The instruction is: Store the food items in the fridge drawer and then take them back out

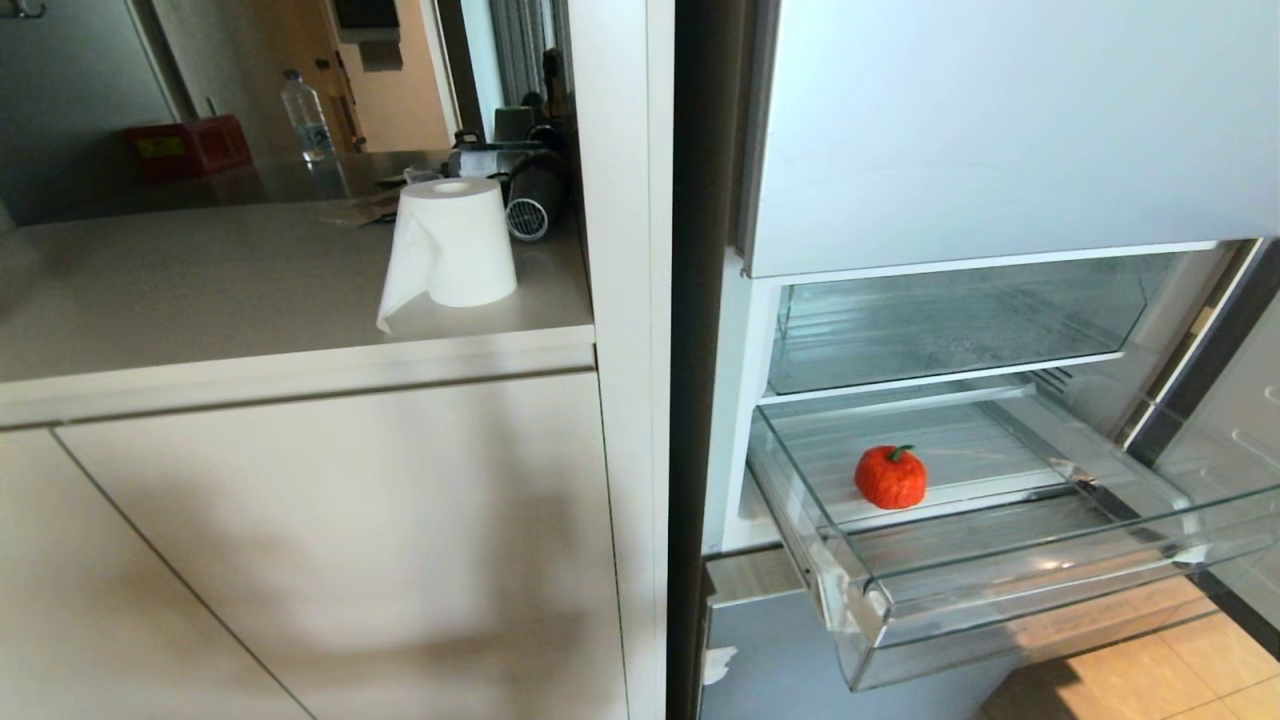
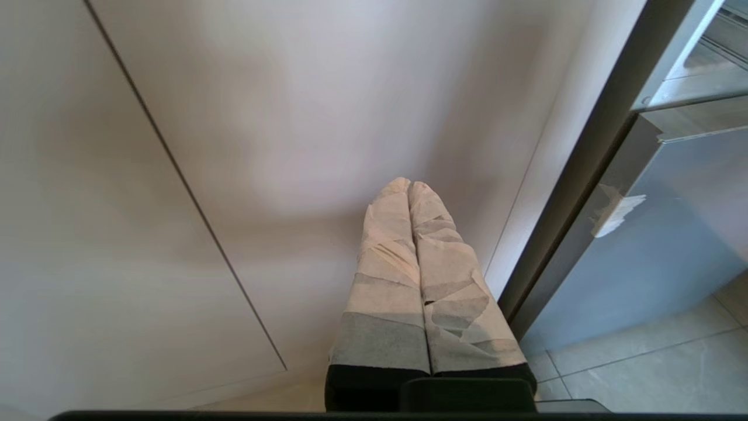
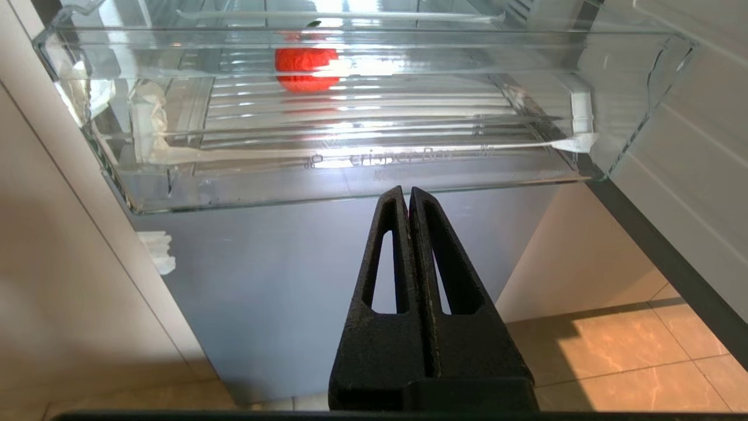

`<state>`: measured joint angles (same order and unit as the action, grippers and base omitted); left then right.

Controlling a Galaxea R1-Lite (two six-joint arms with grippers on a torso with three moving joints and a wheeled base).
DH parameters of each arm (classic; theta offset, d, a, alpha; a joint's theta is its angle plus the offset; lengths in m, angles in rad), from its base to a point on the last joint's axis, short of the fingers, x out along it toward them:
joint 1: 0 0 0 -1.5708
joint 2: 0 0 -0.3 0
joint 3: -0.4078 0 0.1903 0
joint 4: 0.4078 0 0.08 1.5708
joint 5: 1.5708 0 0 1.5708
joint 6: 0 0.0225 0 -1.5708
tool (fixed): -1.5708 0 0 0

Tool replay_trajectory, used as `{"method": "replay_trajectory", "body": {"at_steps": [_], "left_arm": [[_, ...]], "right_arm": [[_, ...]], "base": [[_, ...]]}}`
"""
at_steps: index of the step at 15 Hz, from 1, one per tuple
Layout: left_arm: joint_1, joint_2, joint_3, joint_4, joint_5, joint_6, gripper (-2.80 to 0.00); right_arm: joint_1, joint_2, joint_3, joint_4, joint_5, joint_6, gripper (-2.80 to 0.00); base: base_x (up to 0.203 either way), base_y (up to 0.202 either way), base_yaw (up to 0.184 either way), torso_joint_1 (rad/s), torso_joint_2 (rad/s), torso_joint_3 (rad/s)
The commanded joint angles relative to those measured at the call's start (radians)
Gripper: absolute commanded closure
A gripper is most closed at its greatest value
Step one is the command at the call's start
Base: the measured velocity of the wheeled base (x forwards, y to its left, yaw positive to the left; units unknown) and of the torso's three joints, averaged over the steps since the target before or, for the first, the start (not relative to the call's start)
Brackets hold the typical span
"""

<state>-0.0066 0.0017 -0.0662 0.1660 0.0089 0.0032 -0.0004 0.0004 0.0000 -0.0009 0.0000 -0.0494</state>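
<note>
The red fruit [image 3: 306, 69] lies beyond and above the right gripper [image 3: 407, 196], inside the drawer [image 3: 374, 169]; both grippers' fingers are pressed together, the left gripper [image 2: 409, 186] farther off.

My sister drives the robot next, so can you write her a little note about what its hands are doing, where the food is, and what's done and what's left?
Left gripper: shut, empty, parked low in front of the beige cabinet door.
Right gripper: shut, empty, below the front of the clear plastic fridge drawer, not touching it.
Food: one round, fuzzy orange-red fruit with a green stem sits on the ribbed drawer floor. No other food item is in view.
Drawer: pulled out, open.
Done: that fruit is stored in the drawer.
Left: take it back out; the right gripper is nearer.
</note>
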Motion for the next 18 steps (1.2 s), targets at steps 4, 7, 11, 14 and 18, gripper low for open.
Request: {"method": "replay_trajectory", "body": {"at_steps": [4,7,11,14,18], "left_arm": [[0.000,0.000,0.000,0.001,0.000,0.000,0.00],[0.000,0.000,0.000,0.001,0.000,-0.001,0.00],[0.000,0.000,0.000,0.001,0.000,0.000,0.00],[-0.001,0.000,0.000,0.001,0.000,0.000,0.00],[0.000,0.000,0.000,0.001,0.000,0.000,0.00]], "right_arm": [[0.000,0.001,0.000,-0.001,0.000,0.010,0.00],[0.000,0.000,0.000,-0.001,-0.002,0.019,0.00],[0.000,0.000,0.000,-0.002,-0.003,0.042,0.00],[0.000,0.001,0.000,-0.001,-0.002,0.031,0.00],[0.000,0.005,-0.001,-0.001,0.000,0.009,0.00]], "base": [[0.000,0.004,-0.110,0.001,0.00,0.000],[0.002,0.007,-0.178,0.005,0.00,0.003],[-0.001,0.009,-0.174,0.004,0.00,0.004],[-0.001,0.008,-0.176,0.000,0.00,0.004],[-0.001,0.004,-0.080,0.000,0.00,0.004]]}}
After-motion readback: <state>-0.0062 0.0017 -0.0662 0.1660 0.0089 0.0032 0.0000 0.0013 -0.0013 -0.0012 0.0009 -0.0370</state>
